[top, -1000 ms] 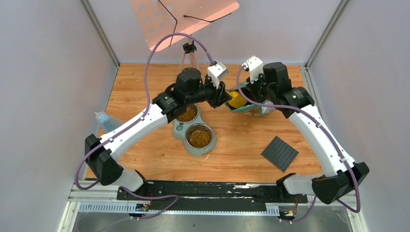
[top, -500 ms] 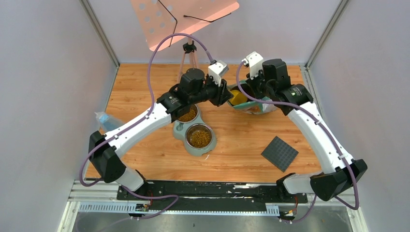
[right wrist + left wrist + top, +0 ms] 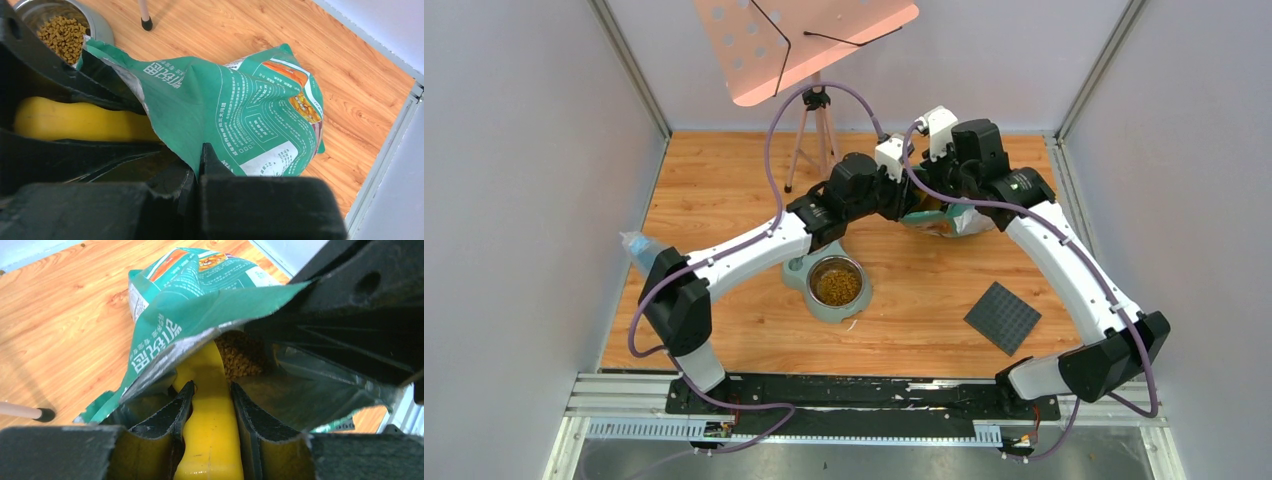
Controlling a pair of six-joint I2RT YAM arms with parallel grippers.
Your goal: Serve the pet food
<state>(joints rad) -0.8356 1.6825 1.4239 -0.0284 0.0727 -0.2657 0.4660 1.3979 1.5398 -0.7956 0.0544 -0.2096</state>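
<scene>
The left gripper (image 3: 211,387) clamps the yellow scoop (image 3: 212,440), whose tip lies in the pet food (image 3: 242,357) inside the teal bag (image 3: 200,305). The right gripper (image 3: 199,160) pinches the bag's rim. The bag bears white Chinese characters (fine print illegible). Both arms reach forward, meeting at the bag.

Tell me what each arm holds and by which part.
The left end effector grips the yellow scoop by its handle; the right end effector pinches the green bag at its open edge.
</scene>
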